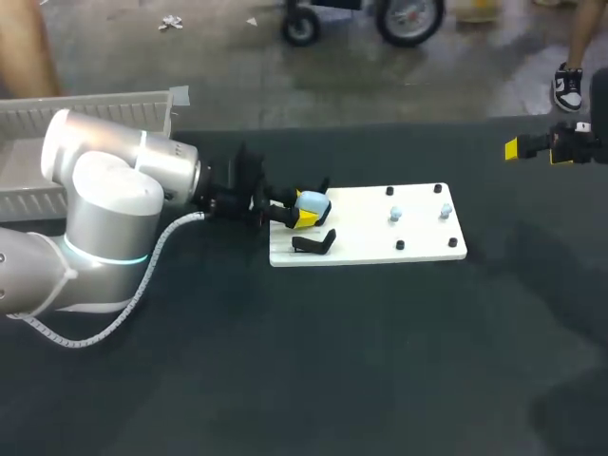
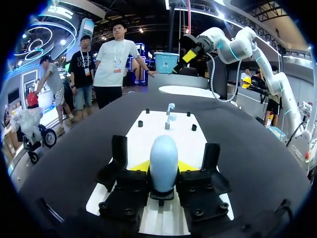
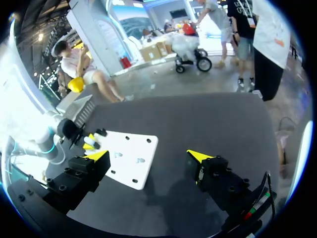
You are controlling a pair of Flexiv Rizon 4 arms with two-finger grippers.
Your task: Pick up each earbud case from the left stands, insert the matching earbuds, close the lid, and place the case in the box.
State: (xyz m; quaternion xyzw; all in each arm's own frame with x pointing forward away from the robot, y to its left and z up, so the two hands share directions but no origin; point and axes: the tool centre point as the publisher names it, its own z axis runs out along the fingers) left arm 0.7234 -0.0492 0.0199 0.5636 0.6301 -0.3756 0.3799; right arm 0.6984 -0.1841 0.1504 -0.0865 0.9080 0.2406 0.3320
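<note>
Partly hidden behind the earbud case: yellow tips of the left end effector. Cut off at the head view's edge: right end effector. Too small to tell apart there: earbuds.

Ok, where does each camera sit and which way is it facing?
Head: above and behind, looking down on the dark table; left arm and right claw show.
Left wrist: on the left arm, looking along the left claw, shut on the pale blue egg-shaped earbud case.
Right wrist: on the right arm, looking down past the open right claw.
Shared: all three show the white rectangular board.
</note>
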